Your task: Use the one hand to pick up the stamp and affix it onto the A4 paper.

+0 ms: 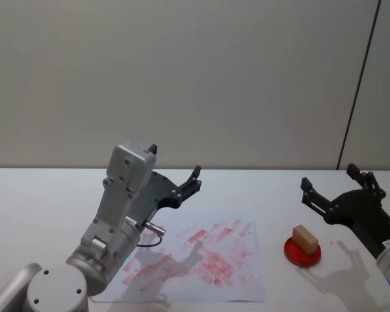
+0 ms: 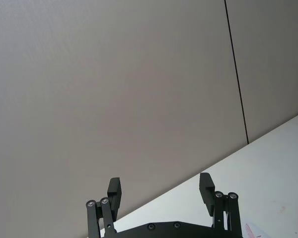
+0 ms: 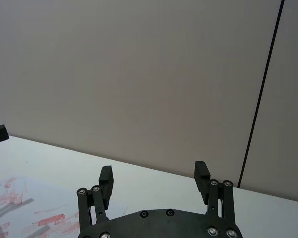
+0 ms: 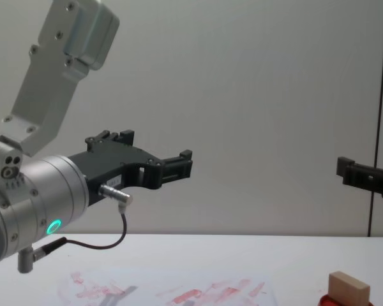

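Stamp (image 1: pixel 305 239), pale tan wooden block on round red pad (image 1: pixel 302 260), lies nearer your released right pincer (image 1: pixel 335 179) than your released left pincer (image 1: pixel 175 162).

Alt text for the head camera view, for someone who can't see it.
A tan wooden stamp rests on a round red pad, right of an A4 paper smeared with red ink. The left gripper is raised open by the paper, the right gripper open by the pad.

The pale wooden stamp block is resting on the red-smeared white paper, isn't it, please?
Not quite: in the head view the pale wooden stamp block is resting on the flat round red pad, right of the red-smeared white paper.
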Controlling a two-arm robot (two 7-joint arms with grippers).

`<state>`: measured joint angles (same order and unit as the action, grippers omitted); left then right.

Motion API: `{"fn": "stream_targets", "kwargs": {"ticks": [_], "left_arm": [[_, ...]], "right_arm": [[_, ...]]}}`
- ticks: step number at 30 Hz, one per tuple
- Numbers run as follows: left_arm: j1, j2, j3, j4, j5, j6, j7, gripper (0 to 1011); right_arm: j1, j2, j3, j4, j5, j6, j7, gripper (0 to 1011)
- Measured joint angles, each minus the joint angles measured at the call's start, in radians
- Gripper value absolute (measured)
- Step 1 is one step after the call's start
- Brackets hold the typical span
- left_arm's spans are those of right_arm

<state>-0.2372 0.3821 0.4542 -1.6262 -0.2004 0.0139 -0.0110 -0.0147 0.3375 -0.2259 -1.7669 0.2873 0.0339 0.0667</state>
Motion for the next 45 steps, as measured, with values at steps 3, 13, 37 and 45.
{"fn": "stream_targets", "kwargs": {"ticks": [3,13,37,45], "left_arm": [[0.0,0.0,0.0,0.0,0.0,0.0,0.0,1002],[0.0,0.0,0.0,0.0,0.0,0.0,0.0,1002],[0.0,0.0,0.0,0.0,0.0,0.0,0.0,1003],[0.0,0.0,0.0,0.0,0.0,0.0,0.0,1002]], "right_arm": [[0.0,0.0,0.0,0.0,0.0,0.0,0.0,1001],[0.0,0.0,0.0,0.0,0.0,0.0,0.0,1001],[0.033,0.003,0.005,0.09,-0.024,0.009,0.077,1001],[0.05,0.004,0.006,0.148,-0.036,0.031,0.129,1001]]}}
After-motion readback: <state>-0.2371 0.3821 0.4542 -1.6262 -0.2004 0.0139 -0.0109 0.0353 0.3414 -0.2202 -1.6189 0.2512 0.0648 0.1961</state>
